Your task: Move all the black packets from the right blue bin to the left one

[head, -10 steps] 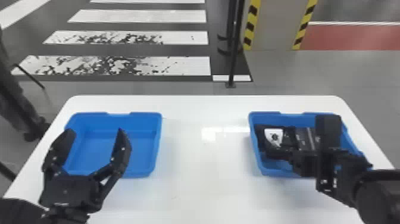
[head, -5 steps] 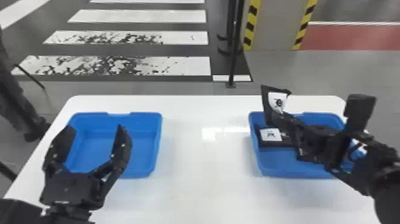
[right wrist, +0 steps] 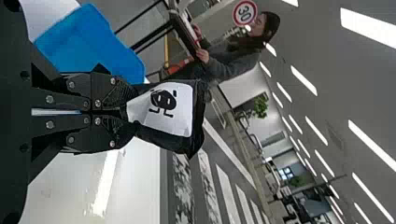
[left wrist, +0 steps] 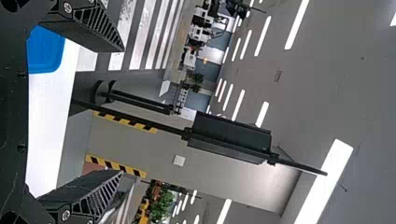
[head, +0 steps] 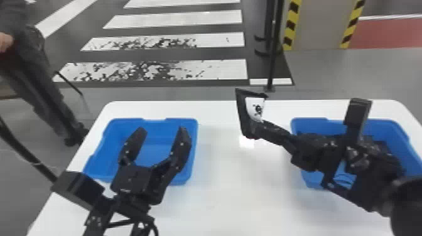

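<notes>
Left gripper [head: 162, 130] (fingers spread), aimed forward; right gripper [head: 263, 127] pinched together, aimed left

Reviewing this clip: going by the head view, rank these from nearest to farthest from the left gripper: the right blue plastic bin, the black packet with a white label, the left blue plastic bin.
1. Left blue plastic bin, directly behind the left gripper.
2. Black packet with a white label, between the bins, in the right gripper.
3. Right blue plastic bin, far right.
</notes>
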{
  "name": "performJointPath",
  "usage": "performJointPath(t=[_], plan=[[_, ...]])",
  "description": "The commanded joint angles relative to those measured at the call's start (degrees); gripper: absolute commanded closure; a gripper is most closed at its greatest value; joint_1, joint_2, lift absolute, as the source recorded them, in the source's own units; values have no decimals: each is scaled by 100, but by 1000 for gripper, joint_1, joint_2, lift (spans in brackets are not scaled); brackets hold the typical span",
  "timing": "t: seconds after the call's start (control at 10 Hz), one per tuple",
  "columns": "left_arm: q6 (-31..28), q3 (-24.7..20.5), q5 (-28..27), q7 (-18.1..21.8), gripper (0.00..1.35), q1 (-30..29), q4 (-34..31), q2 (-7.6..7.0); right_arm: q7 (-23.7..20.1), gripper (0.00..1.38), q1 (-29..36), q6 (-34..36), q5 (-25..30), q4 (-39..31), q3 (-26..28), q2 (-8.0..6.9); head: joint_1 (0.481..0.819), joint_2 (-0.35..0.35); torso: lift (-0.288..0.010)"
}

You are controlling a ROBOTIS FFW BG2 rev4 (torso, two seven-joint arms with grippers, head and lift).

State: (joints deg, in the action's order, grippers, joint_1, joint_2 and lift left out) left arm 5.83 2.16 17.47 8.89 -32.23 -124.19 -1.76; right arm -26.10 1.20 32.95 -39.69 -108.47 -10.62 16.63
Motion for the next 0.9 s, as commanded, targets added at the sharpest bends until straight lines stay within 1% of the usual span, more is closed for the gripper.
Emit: performJointPath(t=[0.0, 0.1, 0.5, 0.6, 0.8], plan=[[-132, 92, 161, 34, 110, 88, 65, -26, -9, 1133, -106, -5, -224, 40, -469, 69, 695, 167, -140], [-245, 149, 241, 69, 121, 130, 108, -44, -9, 1133, -205, -5, -315, 110, -675, 95, 695, 196, -140], [-386, 446, 252, 122, 124, 270, 150, -158, -9, 1133, -528, -5, -635, 279, -1406, 157, 695, 242, -140], [-442, 492, 252, 140, 125, 299, 178, -176, -9, 1133, -556, -5, -715, 279, -1509, 166, 695, 248, -140], [-428, 492, 264, 131, 124, 313, 290, -167, -9, 1133, -612, -5, -852, 265, -1749, 183, 695, 257, -140]])
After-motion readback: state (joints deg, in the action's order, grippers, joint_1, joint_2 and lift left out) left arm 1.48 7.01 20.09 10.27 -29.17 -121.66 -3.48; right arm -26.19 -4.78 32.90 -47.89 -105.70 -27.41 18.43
